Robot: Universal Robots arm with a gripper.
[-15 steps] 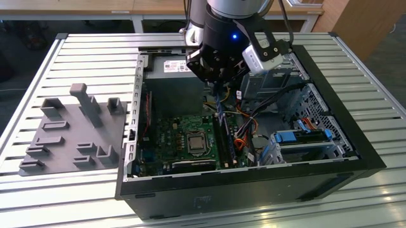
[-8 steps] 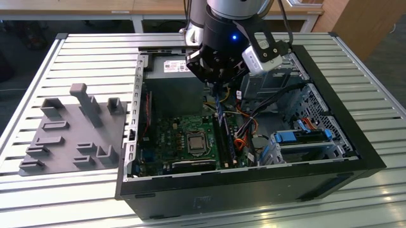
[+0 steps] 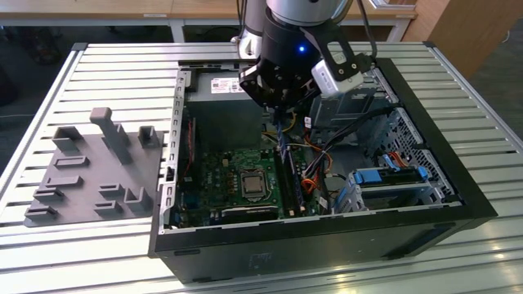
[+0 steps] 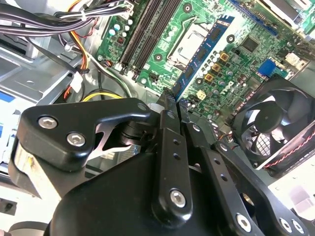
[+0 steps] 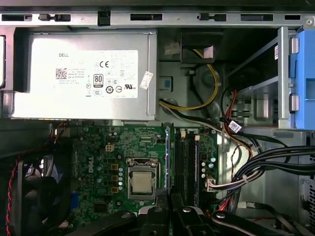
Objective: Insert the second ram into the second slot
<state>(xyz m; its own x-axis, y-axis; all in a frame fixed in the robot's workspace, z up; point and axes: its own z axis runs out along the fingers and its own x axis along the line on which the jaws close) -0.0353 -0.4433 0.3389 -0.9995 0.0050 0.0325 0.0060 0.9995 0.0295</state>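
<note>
Gripper (image 3: pixel 278 109) held the second ram (image 4: pixel 204 54): prob. light, stiff, thin board, fragile at chips and contacts, so best gripped on flat faces near one end. Jaws were clamped on its upper end; stick hung edge-down over mobo (image 5: pixel 98 147), just beside the dark slots (image 5: pixel 179 162), not seated yet.

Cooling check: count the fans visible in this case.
1: a black fan beside the green motherboard, in both wrist views. Others may hide behind the gripper gripping the blue RAM stick, or inside the power supply.
</note>
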